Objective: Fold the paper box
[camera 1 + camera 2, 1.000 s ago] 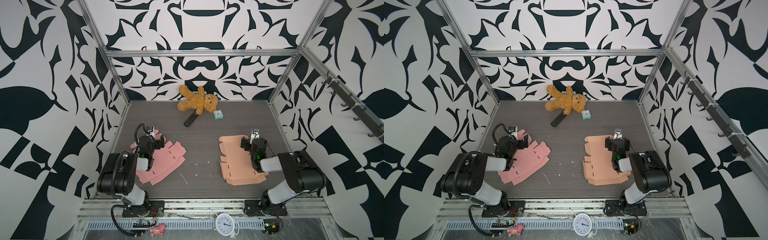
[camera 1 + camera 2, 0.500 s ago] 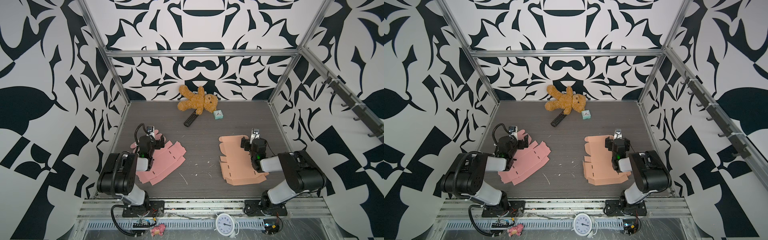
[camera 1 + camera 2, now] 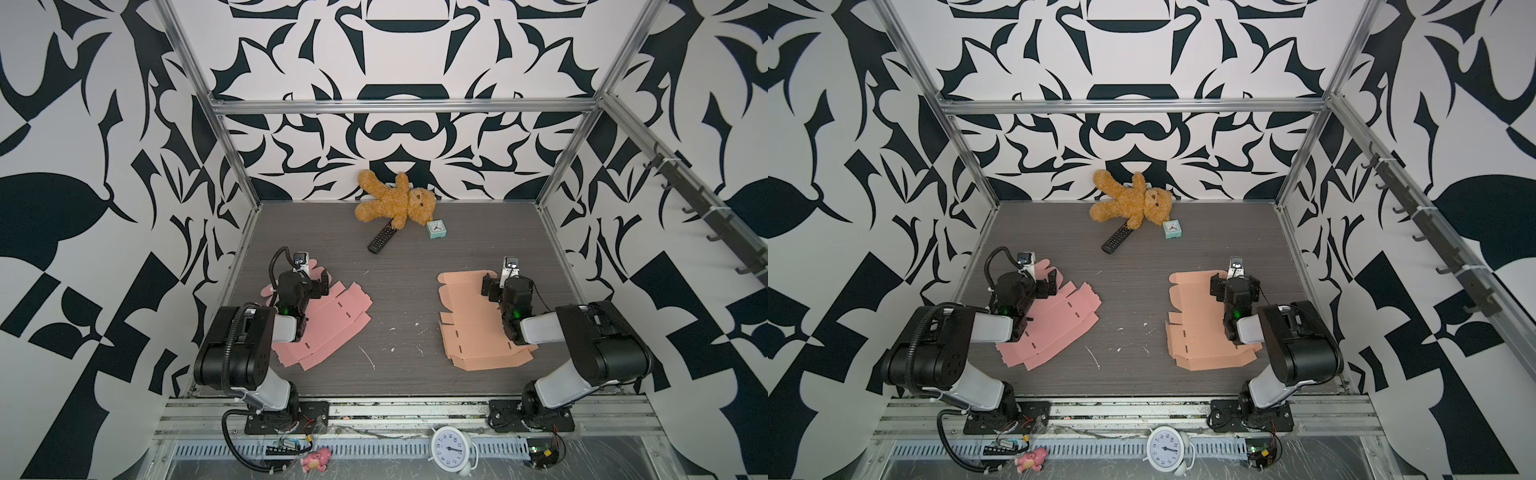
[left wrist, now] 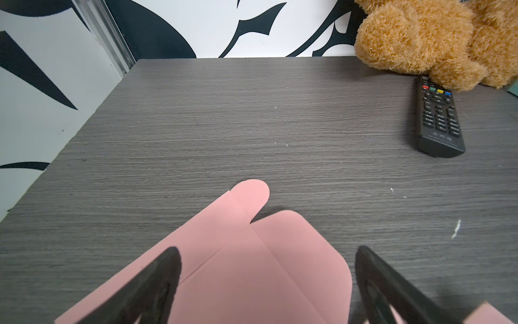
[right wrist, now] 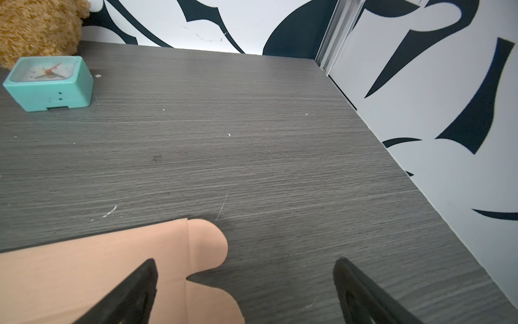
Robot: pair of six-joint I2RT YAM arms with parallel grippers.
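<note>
Both box blanks lie flat on the bench [image 3: 405, 286]: the pink blank [image 3: 332, 318] by its left edge under the left jaws, the peach blank [image 3: 467, 328] near its right edge under the right jaws, both pairs apart and empty. Flat card offers no lip, so a pinch may skid it or crease it off the score lines.

Illumination is bright, even and diffuse in all views. Shadows on the desk [image 3: 407, 291] are faint and soft-edged. Both top views show straight frame rails near the borders. In the wrist views, the left end effector [image 4: 267, 249] and right end effector [image 5: 245, 259] blur at 6 o'clock.
</note>
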